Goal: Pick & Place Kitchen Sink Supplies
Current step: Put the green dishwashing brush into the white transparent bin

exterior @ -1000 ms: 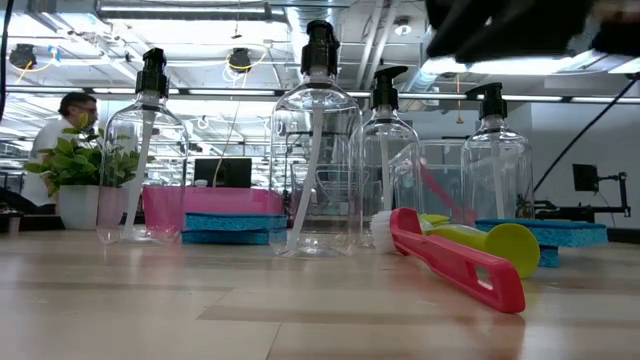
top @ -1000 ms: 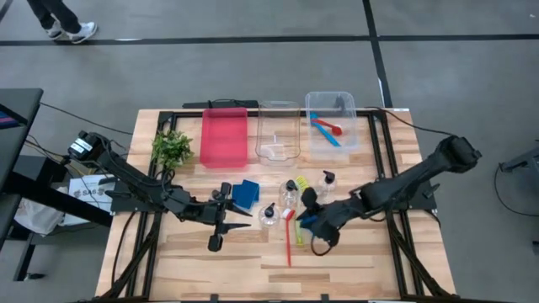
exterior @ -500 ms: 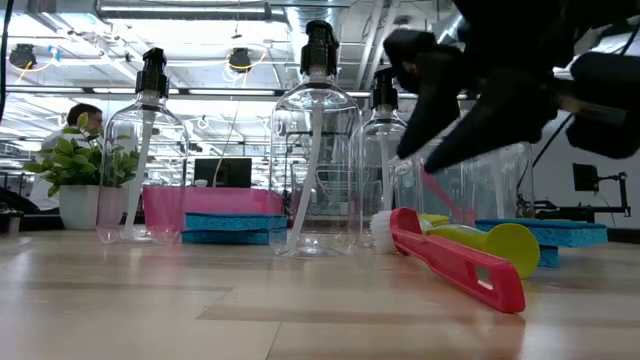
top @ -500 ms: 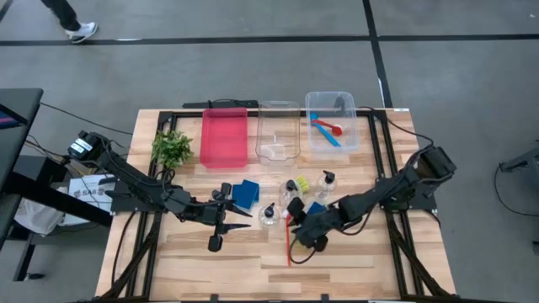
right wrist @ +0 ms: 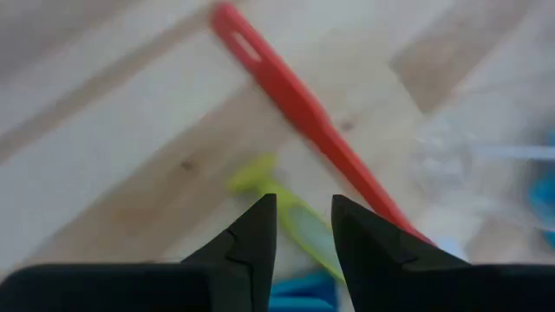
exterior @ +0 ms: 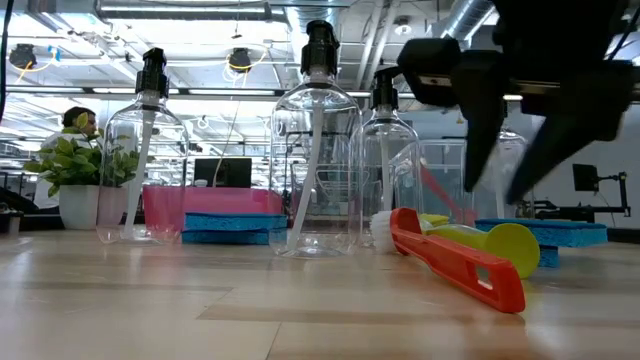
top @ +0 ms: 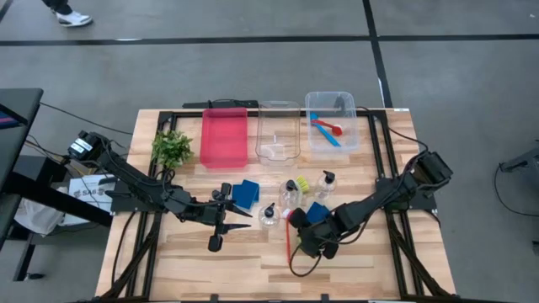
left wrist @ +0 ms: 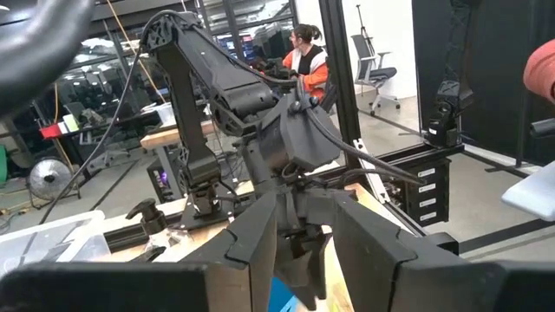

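A red brush (top: 289,245) and a yellow-green brush (right wrist: 290,217) lie flat on the wooden table near its middle. My right gripper (right wrist: 303,217) hangs open just above them, tipped steeply down, its fingers on either side of the yellow-green brush (exterior: 500,240) without touching it. Three clear pump bottles (top: 289,195) stand just behind, with two stacked blue sponges (top: 246,194) lying to their left and two more beside my right gripper. My left gripper (left wrist: 303,251) waits level, left of the bottles, open and holding nothing.
Along the far edge sit a red tray (top: 224,135), a clear bin (top: 278,130) and a second clear bin (top: 331,124) holding a red and a blue brush. A small green plant (top: 172,147) stands at the far left. Bare wood lies toward the near edge.
My right gripper has come down and tipped from a downward slant to steeply downward, sliding a little toward the near edge until it hangs over the brushes. The brushes, bottles and sponges have not moved.
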